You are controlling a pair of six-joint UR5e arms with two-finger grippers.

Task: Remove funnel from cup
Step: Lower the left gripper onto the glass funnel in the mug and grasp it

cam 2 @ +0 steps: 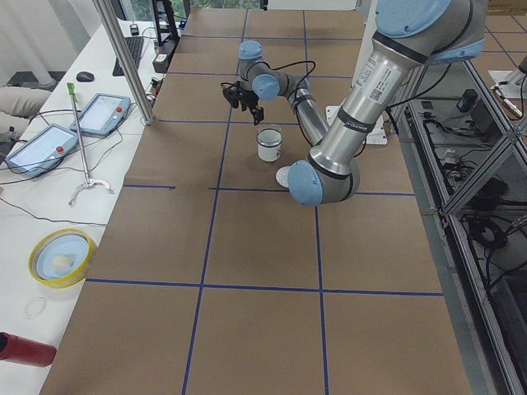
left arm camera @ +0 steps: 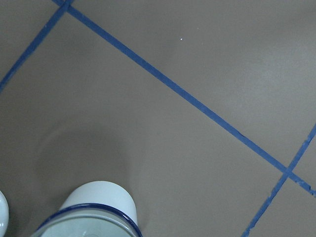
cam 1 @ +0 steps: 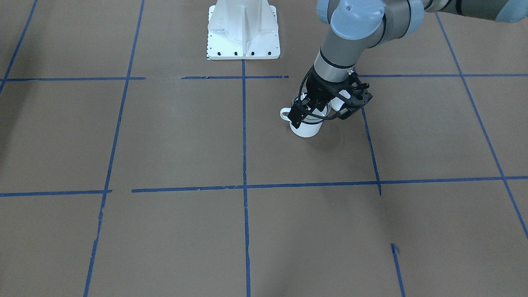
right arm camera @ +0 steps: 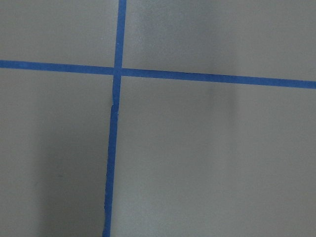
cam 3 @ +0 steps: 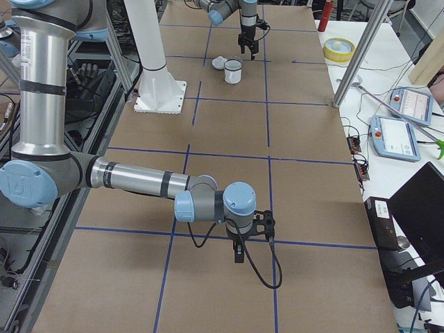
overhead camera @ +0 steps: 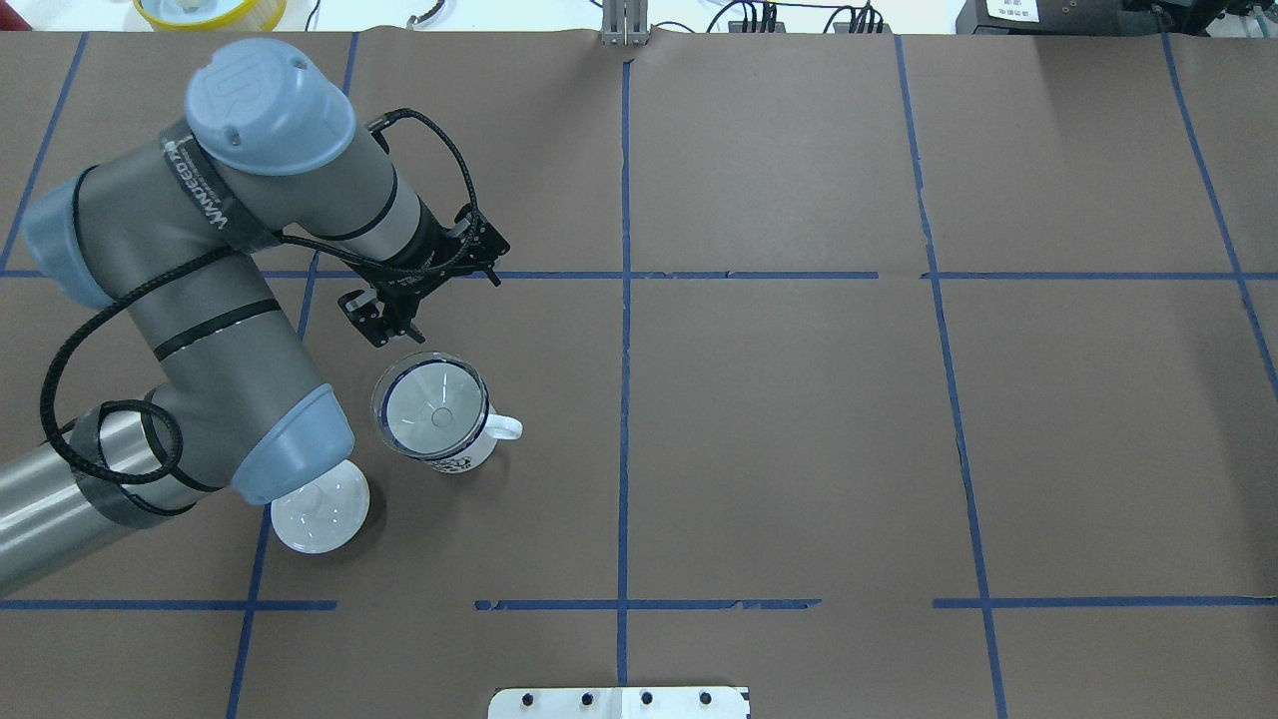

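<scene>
The cup (overhead camera: 449, 454) is a white mug with a dark blue rim, its handle (overhead camera: 504, 427) pointing toward the table's middle. The clear funnel (overhead camera: 431, 404) sits in its mouth, spout down. My left gripper (overhead camera: 394, 325) hangs above the mug's far side, apart from the funnel, and looks open and empty. In the front view it (cam 1: 301, 114) overlaps the mug (cam 1: 307, 128). The left wrist view shows the mug's rim (left arm camera: 89, 210) and white side at the bottom edge. My right gripper (cam 3: 237, 253) hovers low over the table far away; it is empty, but I cannot tell whether it is open.
A white round lid (overhead camera: 319, 511) lies on the table near the mug, partly under my left arm's elbow. The white arm base (cam 1: 243, 33) stands at the robot's side. Blue tape lines cross the brown table.
</scene>
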